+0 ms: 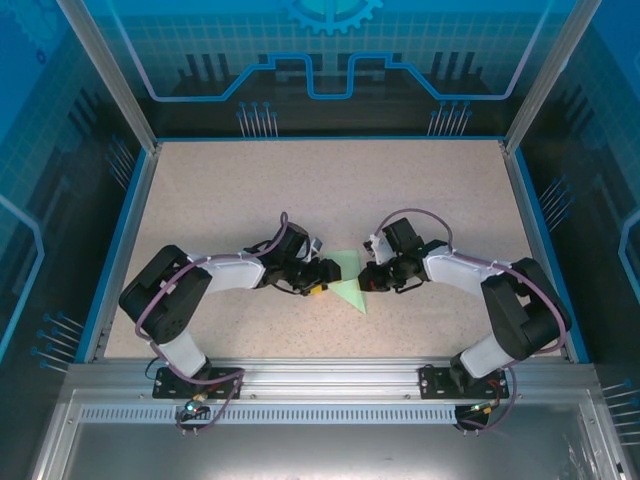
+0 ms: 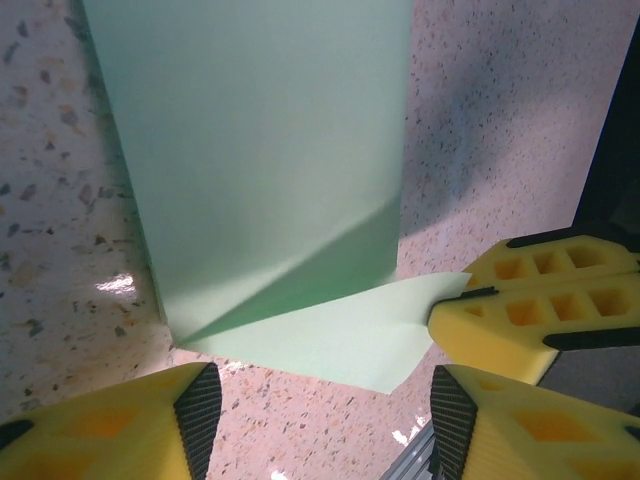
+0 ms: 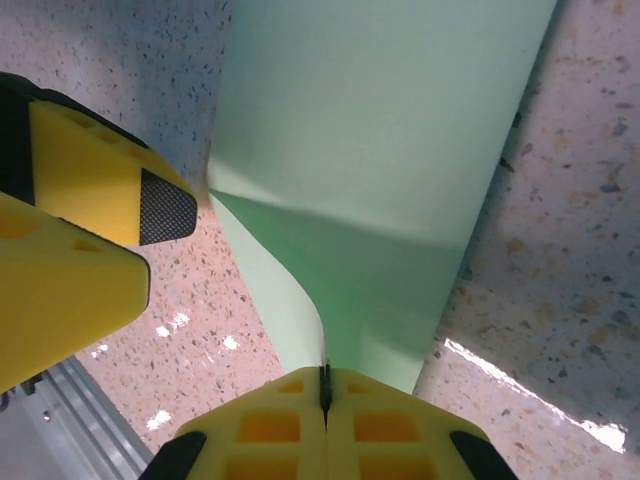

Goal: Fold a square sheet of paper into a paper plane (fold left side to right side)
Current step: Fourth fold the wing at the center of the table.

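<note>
right claw [image 3: 325, 385] pinches the green paper [image 3: 380, 130]; left claw [image 2: 325, 405] gapes wide.

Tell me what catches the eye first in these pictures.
The thin pale mint-green sheet of paper stands out at the middle of the speckled beige table, between the two arms. The right gripper, with yellow fingers, is shut on an edge of the sheet, which curls up from the table there. The left gripper is open close beside the paper's corner.
</note>
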`<state>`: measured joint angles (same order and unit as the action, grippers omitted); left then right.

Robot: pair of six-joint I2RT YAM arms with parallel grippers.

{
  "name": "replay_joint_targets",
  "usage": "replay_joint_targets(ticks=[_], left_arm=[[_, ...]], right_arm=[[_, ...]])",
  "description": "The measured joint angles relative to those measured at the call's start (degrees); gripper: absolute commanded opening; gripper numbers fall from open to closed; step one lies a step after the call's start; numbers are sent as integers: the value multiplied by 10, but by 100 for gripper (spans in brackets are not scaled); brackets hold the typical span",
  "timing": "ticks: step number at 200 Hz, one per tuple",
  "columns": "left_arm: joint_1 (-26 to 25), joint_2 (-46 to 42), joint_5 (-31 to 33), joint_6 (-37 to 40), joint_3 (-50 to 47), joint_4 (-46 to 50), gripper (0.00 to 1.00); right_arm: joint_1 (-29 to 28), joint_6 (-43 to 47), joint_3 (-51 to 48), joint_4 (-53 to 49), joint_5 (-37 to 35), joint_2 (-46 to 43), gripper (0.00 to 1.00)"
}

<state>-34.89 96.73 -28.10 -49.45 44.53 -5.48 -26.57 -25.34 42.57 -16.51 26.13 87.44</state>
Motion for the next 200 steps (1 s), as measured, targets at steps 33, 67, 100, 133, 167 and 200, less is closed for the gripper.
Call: replay_joint_targets(ticks=[33,67,100,133,167,200], left_arm=[[-1,0,4,0,0,3,64],[-2,0,4,0,0,4,59],[-2,11,4,-2,10,1,48],[-3,18,4,-2,23,0,40],[-6,18,4,-2,27,0,38],[-7,18,4,-2,27,0,38]], right_arm=[[12,-9,-10,12,16,-12,2],[16,-15,-17,19,31,-14,2],[16,-17,-18,23,38,-14,3],[16,-12,-18,20,37,-14,19],[16,5,-17,-12,-10,-26,43],[13,23,-17,-47,-76,-96,48]])
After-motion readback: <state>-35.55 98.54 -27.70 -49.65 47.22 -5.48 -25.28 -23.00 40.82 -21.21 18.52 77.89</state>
